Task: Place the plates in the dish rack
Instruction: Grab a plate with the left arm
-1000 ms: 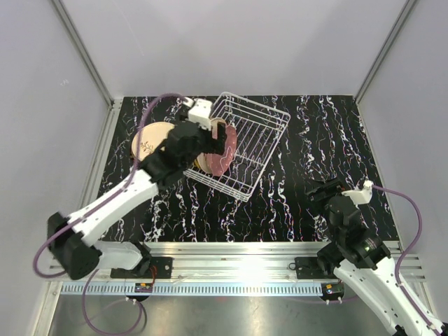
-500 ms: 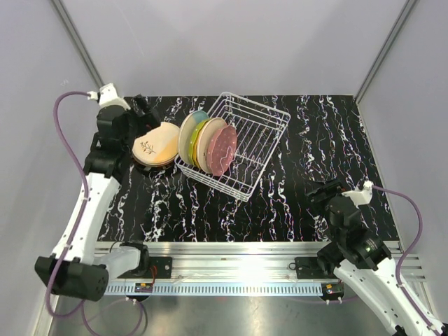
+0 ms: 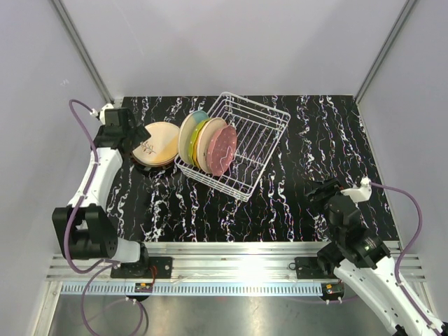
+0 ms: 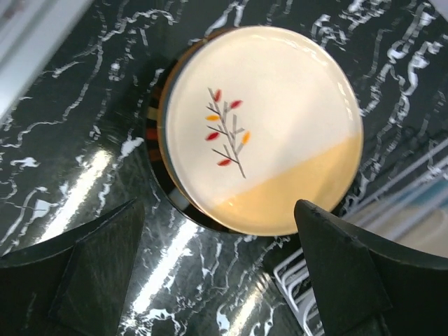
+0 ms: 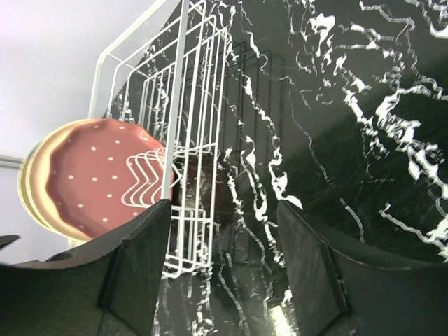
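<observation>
Two robot arms are facing a white wire dish rack (image 3: pixel 253 137) on a black marbled table (image 3: pixel 322 140).
The left gripper (image 4: pixel 218 206) is hovering, fingers wide apart, over a stack of plates (image 3: pixel 158 147) at the far left, topped by a peach plate (image 4: pixel 262 126) with a sprig. Just right of it, the rack's left end is holding plates on edge, a pink dotted plate (image 3: pixel 222 148) rightmost. The right gripper (image 5: pixel 222 210) is sitting near right, fingers apart, gripping nothing.

Worktop (image 3: pixel 322 133): glossy black slab with white marble-like veining, filling the middle of the frame. Back wall (image 3: pixel 231 42): plain pale grey, with matching side panels at the left and right edges. Left post (image 3: pixel 80 50) and right post (image 3: pixel 383 50), both metal, slant in from the upper corners to the slab's far corners. Ribbed silver rail (image 3: pixel 238 250) along the bottom, bright glare at its centre.
</observation>
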{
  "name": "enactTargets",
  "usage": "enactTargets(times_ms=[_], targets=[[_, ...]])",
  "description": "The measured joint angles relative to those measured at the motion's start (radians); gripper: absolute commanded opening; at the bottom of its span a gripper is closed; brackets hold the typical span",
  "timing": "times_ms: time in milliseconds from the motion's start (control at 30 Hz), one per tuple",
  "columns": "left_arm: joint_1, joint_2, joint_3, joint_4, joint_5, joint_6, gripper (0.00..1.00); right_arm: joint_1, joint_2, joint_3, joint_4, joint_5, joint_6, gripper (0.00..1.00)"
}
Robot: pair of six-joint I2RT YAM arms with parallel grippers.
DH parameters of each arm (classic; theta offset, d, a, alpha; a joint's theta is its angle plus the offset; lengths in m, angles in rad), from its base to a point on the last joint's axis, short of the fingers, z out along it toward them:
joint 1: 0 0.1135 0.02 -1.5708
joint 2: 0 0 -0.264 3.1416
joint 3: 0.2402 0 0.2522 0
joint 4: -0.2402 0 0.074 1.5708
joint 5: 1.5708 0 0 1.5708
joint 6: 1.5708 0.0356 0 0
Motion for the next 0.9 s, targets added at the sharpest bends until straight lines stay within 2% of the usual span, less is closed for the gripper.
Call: enactTargets(times_ms=[233, 400, 433, 567, 733, 900], targets=[[0.041, 0.105, 0.017, 0.013, -0.031, 0.011, 0.89, 0.0, 0.064, 0.0, 0.051, 0.021, -0.114, 0.67], [0.089, 0.221, 0.016, 0.065, 0.051, -0.029, 0.79, 0.0, 0.096, 0.0, 0.093, 0.037, -0.204, 0.67], [0.099, 0.237, 0.015, 0.074, 0.064, -0.036, 0.79, 0.0, 0.096, 0.0, 0.093, 0.047, -0.223, 0.6], [0.121, 0.263, 0.015, 0.103, 0.077, -0.045, 0.76, 0.0, 0.071, -0.001, 0.093, 0.075, -0.286, 0.51], [0.122, 0.29, 0.015, 0.135, 0.087, -0.042, 0.61, 0.0, 0.027, -0.014, 0.118, 0.084, -0.33, 0.47], [0.125, 0.336, 0.015, 0.151, 0.098, -0.031, 0.59, 0.0, 0.039, -0.022, 0.129, 0.084, -0.351, 0.45]])
